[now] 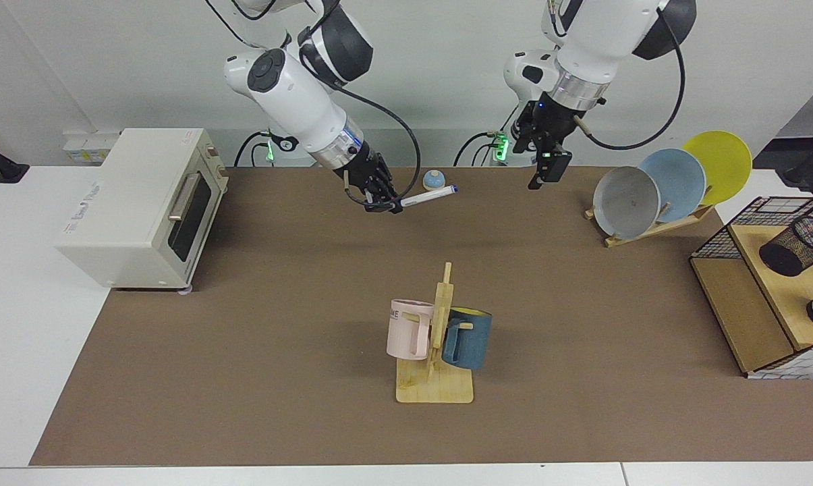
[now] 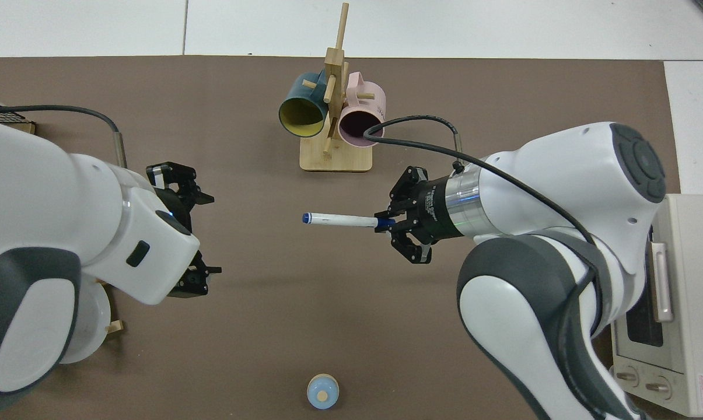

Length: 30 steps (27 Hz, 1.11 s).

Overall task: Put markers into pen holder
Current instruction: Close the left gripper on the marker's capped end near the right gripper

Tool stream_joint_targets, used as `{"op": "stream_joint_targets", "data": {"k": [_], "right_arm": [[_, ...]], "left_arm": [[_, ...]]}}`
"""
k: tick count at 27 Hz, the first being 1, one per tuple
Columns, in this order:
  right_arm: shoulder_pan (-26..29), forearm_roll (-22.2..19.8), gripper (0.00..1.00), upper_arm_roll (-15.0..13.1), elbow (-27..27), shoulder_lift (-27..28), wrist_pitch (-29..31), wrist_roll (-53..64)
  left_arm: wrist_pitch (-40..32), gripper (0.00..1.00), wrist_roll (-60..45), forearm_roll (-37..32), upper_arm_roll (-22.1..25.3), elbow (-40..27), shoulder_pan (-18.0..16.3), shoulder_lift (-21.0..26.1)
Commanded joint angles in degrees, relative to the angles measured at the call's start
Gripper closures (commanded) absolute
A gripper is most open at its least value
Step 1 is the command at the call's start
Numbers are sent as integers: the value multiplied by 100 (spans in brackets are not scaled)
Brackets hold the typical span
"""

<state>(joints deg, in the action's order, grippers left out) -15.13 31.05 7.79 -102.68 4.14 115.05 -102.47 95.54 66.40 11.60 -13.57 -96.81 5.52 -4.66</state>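
My right gripper (image 1: 387,204) is shut on the blue-capped end of a slim white marker (image 1: 428,197), held in the air over the back middle of the mat. In the top view the marker (image 2: 339,220) sticks out level from the right gripper (image 2: 386,223), its tip pointing at my left gripper (image 2: 209,235). The left gripper (image 1: 545,177) hangs open and holds nothing, above the mat's back edge. The pen holder (image 1: 799,245), a black mesh cup, leans tilted on the wooden shelf inside the wire basket at the far side. It is out of the top view.
A wooden mug rack (image 1: 437,378) with a pink and a blue mug stands mid-table. A plate rack (image 1: 656,226) holds grey, blue and yellow plates. A white toaster oven (image 1: 136,202), a small blue knob (image 1: 434,180) and the black wire basket (image 1: 710,246) line the edges.
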Motion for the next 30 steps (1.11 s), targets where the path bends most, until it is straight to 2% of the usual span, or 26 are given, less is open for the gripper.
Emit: {"op": "stream_joint_targets", "data": {"k": [1, 5, 11, 22, 24, 28, 30], "right_arm": [[-183, 191, 100, 21, -15, -44, 219, -309], [-403, 165, 100, 21, -15, -44, 219, -283], [-623, 85, 100, 21, -15, -53, 219, -256], [-649, 68, 100, 21, -15, -62, 202, -248], [-649, 68, 100, 21, -15, -62, 202, -248], [-711, 68, 100, 21, -23, -71, 219, -248], [-711, 59, 100, 21, -23, -71, 211, -248]], "left_arm": [[105, 0, 31, 369, 73, -321, 230, -264], [263, 0, -74, 449, 73, -435, 502, -272], [474, 0, -373, 449, -6, -532, 660, -237], [712, 2, -488, 361, -15, -813, 740, -202], [720, 13, -488, 352, -15, -848, 740, -211], [712, 45, -601, 352, -15, -849, 731, -202], [720, 55, -794, 352, -15, -849, 731, -211]]}}
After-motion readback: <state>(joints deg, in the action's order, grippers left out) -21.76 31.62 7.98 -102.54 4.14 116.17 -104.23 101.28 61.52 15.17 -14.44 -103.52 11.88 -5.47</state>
